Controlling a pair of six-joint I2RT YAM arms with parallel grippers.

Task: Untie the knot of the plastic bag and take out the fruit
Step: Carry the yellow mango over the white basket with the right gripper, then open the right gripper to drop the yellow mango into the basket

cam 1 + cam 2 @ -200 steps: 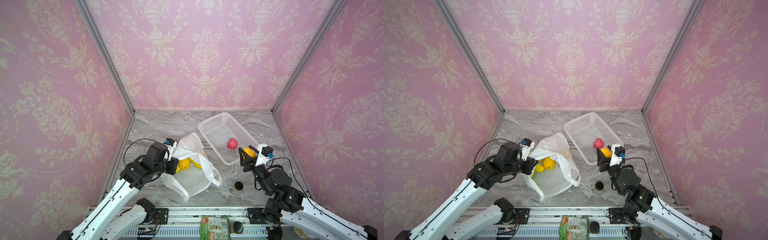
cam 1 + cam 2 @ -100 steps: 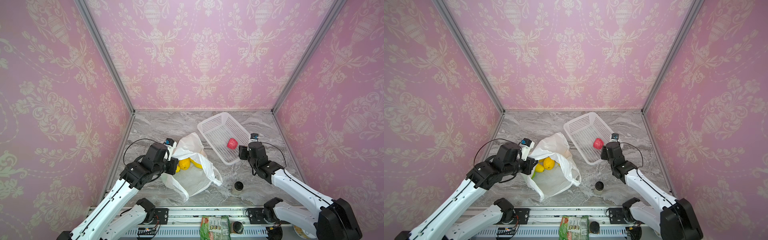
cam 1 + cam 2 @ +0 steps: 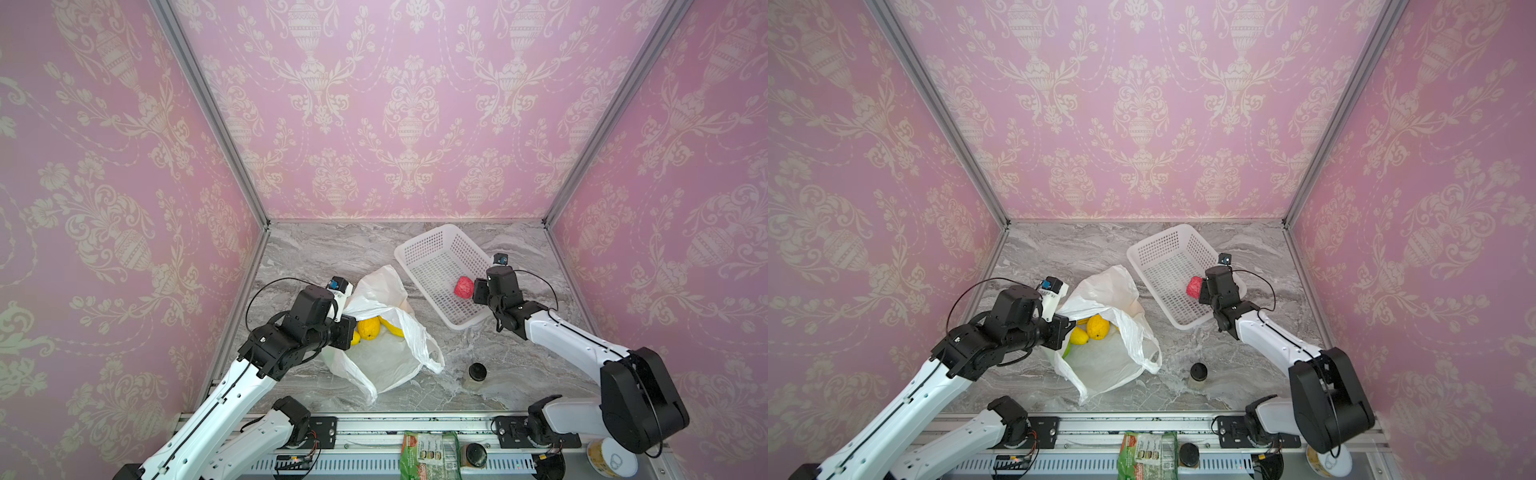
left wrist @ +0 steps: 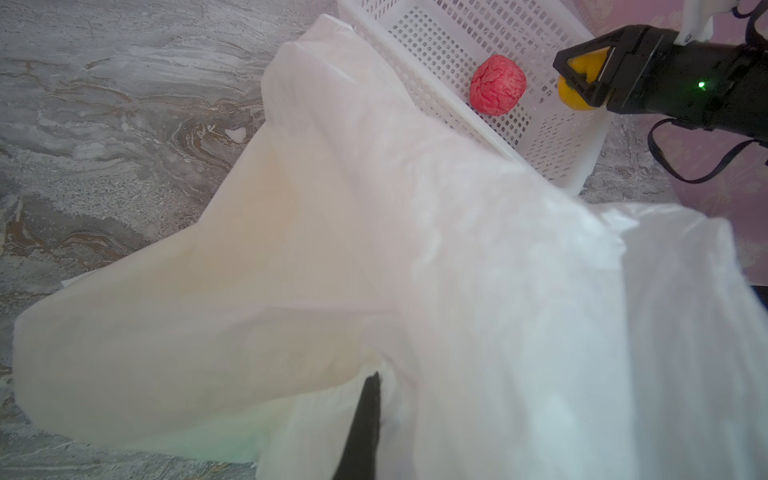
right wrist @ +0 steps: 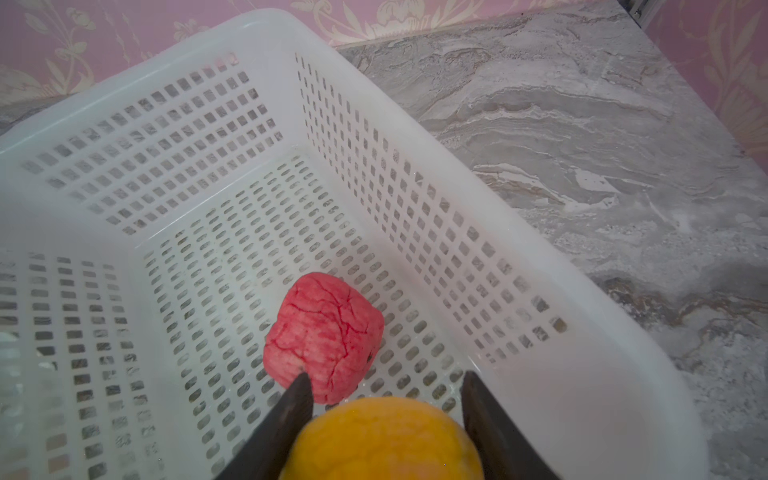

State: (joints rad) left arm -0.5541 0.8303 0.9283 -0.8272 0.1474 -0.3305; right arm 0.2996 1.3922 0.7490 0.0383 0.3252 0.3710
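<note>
Jaws of the right gripper clamp a round orange fruit over the white basket, where a pink-red fruit lies, while the left gripper is pinched closed on the rim of the plastic bag; yellow fruits sit inside its open mouth.
</note>
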